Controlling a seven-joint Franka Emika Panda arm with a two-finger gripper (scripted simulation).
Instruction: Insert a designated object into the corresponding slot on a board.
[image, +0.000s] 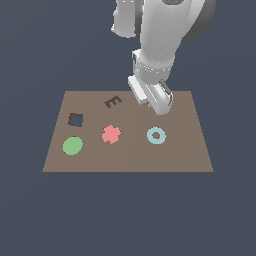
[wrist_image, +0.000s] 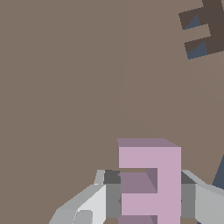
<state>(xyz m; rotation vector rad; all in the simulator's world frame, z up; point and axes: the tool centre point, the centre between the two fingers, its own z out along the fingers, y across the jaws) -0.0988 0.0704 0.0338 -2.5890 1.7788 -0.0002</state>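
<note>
Brown board (image: 165, 155) lies flat on dark slate-blue ground (image: 30, 50).

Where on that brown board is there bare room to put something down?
The board is barest at the exterior view's right, beyond the teal ring, and along its near edge below the green disc and red cross. It is crowded at the left, around the square hole and E-shaped slot. The gripper, holding the pink piece, hangs over the far edge.

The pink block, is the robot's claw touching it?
Touching. In the wrist view the gripper has its grey fingers pressed against both sides of the pink block, with no gap.
</note>
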